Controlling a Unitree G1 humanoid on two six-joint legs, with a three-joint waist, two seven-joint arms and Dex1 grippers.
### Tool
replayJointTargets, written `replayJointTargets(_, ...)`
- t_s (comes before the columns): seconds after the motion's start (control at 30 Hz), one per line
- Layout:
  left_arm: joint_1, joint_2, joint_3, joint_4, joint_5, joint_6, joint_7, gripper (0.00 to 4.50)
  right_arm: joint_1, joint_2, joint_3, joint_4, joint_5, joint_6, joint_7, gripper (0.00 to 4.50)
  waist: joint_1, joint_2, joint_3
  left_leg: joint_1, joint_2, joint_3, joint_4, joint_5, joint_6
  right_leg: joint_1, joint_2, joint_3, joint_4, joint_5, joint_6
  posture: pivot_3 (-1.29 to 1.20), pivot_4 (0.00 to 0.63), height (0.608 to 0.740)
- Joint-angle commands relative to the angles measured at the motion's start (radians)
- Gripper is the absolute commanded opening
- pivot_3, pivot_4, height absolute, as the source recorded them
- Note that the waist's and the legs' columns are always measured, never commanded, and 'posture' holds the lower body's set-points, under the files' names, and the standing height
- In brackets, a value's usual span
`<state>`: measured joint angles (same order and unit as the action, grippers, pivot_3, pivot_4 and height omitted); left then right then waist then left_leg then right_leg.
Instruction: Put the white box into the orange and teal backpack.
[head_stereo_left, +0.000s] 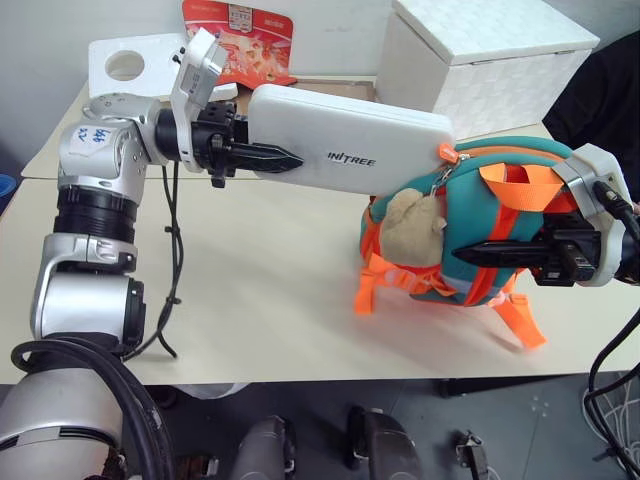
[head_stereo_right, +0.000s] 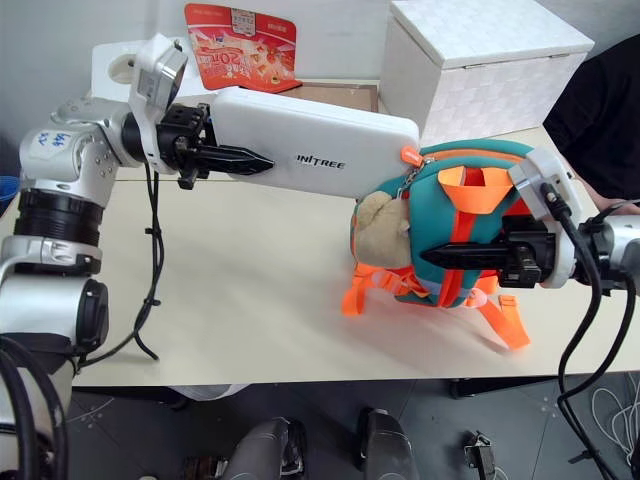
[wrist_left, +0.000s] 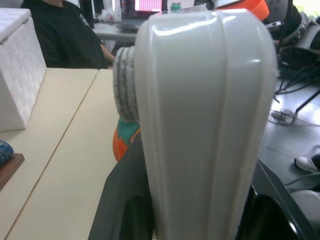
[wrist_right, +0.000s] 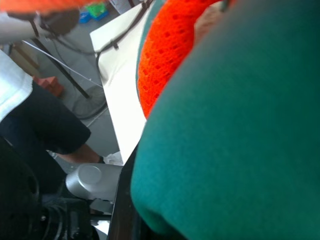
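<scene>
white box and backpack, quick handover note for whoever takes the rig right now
Left claw: shut on the white box, holding it above the table, its far end at the top of the backpack.
Right claw: shut on the backpack, keeping it upright on the table.
Done: both things gripped, box lined up with the bag.
Left: slide the box fully in, then let go.

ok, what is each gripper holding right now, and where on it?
Left gripper grips the white box at its near end. Right gripper is shut on the orange and teal backpack, on its side.
</scene>
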<state>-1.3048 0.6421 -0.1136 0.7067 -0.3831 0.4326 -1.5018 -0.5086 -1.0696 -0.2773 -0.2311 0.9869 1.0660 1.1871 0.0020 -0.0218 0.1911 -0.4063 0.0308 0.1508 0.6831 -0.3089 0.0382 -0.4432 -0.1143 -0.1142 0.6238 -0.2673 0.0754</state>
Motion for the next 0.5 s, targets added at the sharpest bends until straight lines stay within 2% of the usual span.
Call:
replayJointTargets(0.03, -0.049, 0.022, -0.027, 0.054, 0.061, -0.086, -0.111, 1.32, -0.006, -0.002, -0.012, -0.021, 0.002, -0.024, -0.005, 0.04, -0.002, 0.0, 0.0, 0.0, 0.0, 0.0, 0.0, 0.0, 0.0, 0.0, 0.0, 0.0, 0.0, 0.0, 0.0, 0.0, 0.15, 0.74)
replayJointTargets(0.2, -0.051, -0.031, -0.032, 0.091, 0.095, -0.173, -0.083, 1.32, -0.022, -0.004, -0.005, -0.018, 0.004, -0.028, -0.008, 0.04, -0.002, 0.0, 0.0, 0.0, 0.0, 0.0, 0.0, 0.0, 0.001, -0.001, 0.0, 0.0, 0.0, 0.0, 0.0, 0.0, 0.15, 0.74)
replayJointTargets(0.33, -0.065, -0.135, -0.018, 0.089, 0.083, -0.176, -0.04, 1.32, -0.034, -0.004, 0.003, -0.027, 0.014, -0.024, -0.006, 0.04, 0.006, 0.0, 0.0, -0.001, -0.001, 0.0, 0.001, 0.001, 0.002, -0.001, 0.0, 0.0, 0.0, 0.0, 0.001, 0.0, 0.15, 0.74)
replayJointTargets(0.5, -0.079, -0.309, -0.023, 0.159, 0.13, -0.254, 0.058, 1.32, -0.027, 0.012, 0.021, -0.07, 0.024, -0.02, -0.02, 0.04, 0.013, 0.0, 0.0, -0.002, -0.001, 0.0, 0.001, 0.001, 0.003, -0.001, 0.0, 0.0, 0.0, 0.001, 0.002, 0.0, 0.15, 0.74)
